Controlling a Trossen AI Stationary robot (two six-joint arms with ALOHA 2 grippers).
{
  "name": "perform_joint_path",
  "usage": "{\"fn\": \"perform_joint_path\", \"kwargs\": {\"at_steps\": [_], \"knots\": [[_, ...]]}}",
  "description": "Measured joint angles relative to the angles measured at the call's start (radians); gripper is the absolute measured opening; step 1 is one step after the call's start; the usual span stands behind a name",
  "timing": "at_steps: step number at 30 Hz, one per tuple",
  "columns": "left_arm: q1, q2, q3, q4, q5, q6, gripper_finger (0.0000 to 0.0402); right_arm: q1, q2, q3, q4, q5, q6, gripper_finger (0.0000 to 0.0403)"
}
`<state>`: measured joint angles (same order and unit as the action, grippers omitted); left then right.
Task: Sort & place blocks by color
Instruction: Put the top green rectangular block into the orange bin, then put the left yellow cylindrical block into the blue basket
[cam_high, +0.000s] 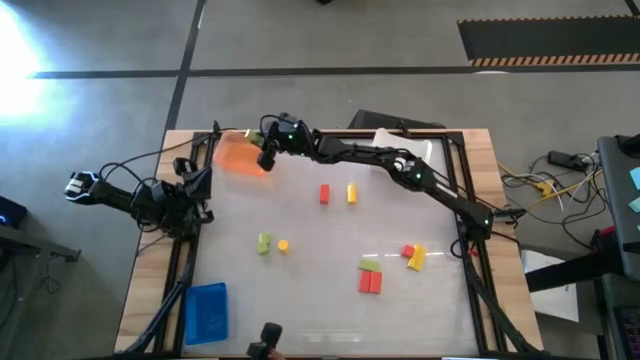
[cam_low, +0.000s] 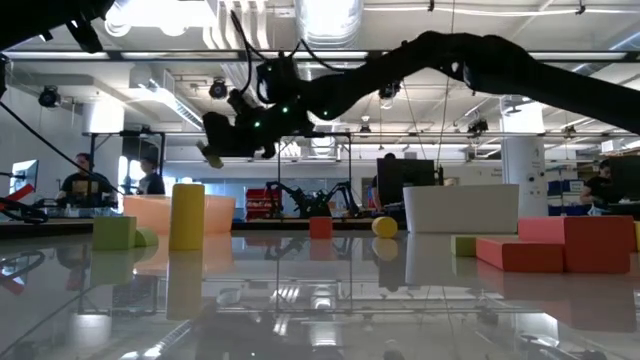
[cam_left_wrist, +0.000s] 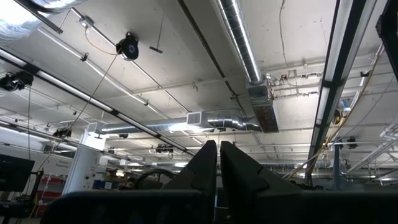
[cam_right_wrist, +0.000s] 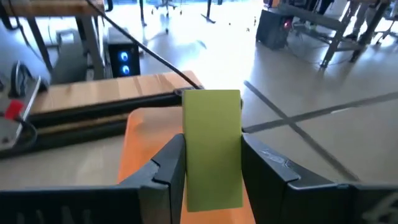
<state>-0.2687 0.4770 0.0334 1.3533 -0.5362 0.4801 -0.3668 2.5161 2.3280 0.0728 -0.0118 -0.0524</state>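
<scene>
No writing or label can be read. A light green block (cam_right_wrist: 212, 149) is clamped between the fingers of the right gripper (cam_high: 268, 157), held above the orange tray (cam_high: 238, 155) at the table's far left corner. On the table (cam_high: 300, 290), what appear to be four red, three yellow and three green blocks are counted, though some overlap. The left gripper (cam_left_wrist: 217, 163), fingers pressed together, is parked at the left edge.

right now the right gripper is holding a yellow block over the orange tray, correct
Not quite: the block is light green, not yellow, as the right wrist view shows. The right gripper does hold it over the orange tray.
</scene>
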Motion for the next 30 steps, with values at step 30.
{"fn": "perform_joint_path", "kwargs": {"at_steps": [30], "knots": [[0.0, 0.0, 0.0, 0.0, 0.0, -0.002, 0.0006, 0.0, 0.082, 0.006, 0.049, -0.088, 0.105, 0.0179]]}}
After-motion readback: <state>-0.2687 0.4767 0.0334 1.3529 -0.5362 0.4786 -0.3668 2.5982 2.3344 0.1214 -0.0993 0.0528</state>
